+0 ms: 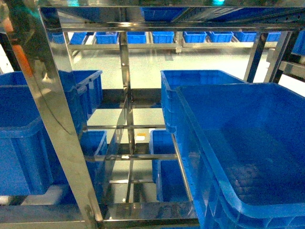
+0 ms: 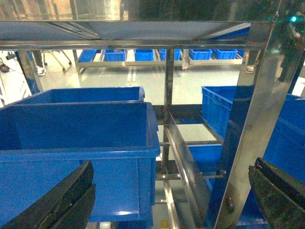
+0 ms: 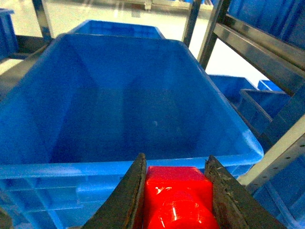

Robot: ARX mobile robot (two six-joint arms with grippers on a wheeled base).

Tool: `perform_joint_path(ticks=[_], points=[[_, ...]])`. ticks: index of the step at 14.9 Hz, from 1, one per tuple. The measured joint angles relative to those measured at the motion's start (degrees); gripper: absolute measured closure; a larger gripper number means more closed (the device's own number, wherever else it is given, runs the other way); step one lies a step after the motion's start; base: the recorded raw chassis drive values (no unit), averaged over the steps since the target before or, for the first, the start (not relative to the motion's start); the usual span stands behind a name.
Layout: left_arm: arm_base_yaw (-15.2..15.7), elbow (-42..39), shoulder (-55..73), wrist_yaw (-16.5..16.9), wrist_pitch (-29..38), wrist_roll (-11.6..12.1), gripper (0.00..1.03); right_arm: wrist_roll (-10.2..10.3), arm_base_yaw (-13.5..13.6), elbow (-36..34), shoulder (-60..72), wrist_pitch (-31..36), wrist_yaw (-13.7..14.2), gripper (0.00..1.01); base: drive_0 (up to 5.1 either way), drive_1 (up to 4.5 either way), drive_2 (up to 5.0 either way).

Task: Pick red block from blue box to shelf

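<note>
The glossy red block [image 3: 177, 195] sits clamped between the dark fingers of my right gripper [image 3: 176, 157], which is shut on it. It hangs just in front of the near rim of a large dark blue crate [image 3: 143, 168] standing on the steel shelf [image 3: 281, 157]. My left gripper [image 2: 171, 164] is open, its fingers [image 2: 71, 195] spread wide with nothing between them, facing the shelf's upright [image 2: 248, 124]. Blue boxes are in view. Neither gripper shows in the head view, which looks through the shelf [image 1: 52, 119].
Large blue crates fill the tiers: one at the near right [image 1: 267, 210], one behind it [image 1: 167, 95], one at left [image 1: 19, 143]. Another crate [image 2: 119, 162] stands ahead of my left gripper. Steel uprights and crossbars [image 1: 125, 71] run between them. More crates line the far rack [image 1: 162, 37].
</note>
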Motion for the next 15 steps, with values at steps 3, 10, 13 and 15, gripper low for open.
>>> perform_joint_path(ticks=[3,10,13,15], points=[[0.0,0.0,0.0,-0.1,0.0,0.0,0.05,-1.7,-0.1,0.1,23.1,24.2,-0.2,0.72,0.0,0.00,0.0],[0.0,0.0,0.0,-0.1,0.0,0.0,0.05,-3.4,5.4,7.9,64.3,62.8,5.1,0.12,0.0,0.00,0.0],[0.0,0.0,0.0,0.0,0.0,0.0,0.05,1.6,5.8,-0.7,48.0,60.5,-0.2,0.28,0.0,0.00,0.0],[0.0,0.0,0.0,0.0,0.0,0.0,0.05,2.9,3.5,-1.7,41.6,55.8,-1.6,0.52,0.0,0.00,0.0]])
